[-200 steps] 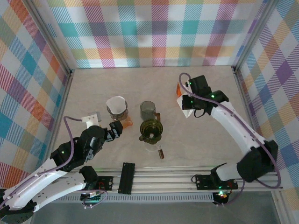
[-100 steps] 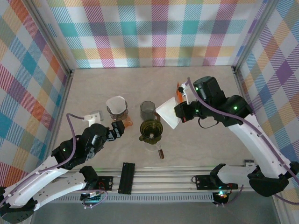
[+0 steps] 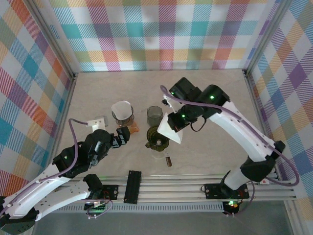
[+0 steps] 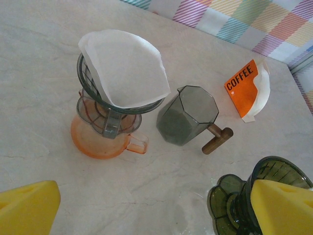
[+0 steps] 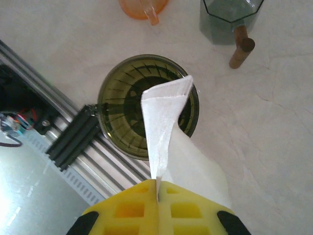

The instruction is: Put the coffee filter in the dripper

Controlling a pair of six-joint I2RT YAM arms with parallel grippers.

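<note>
Right gripper [image 5: 158, 183], fingers pinched shut on one edge of the white coffee filter [image 5: 165, 112]. The filter hangs folded above the green dripper [image 5: 122, 112], its tip over the bowl; contact cannot be told. Left gripper [image 4: 154, 205], fingers spread wide and holding nothing, near a second dripper [image 4: 105, 120] already lined, a glass mug [image 4: 188, 115] and an orange COFFEE packet [image 4: 244, 88].

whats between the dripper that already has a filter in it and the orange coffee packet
A dark glass cup with a wooden handle stands on the table between the lined dripper and the coffee packet, as the left wrist view shows.
</note>
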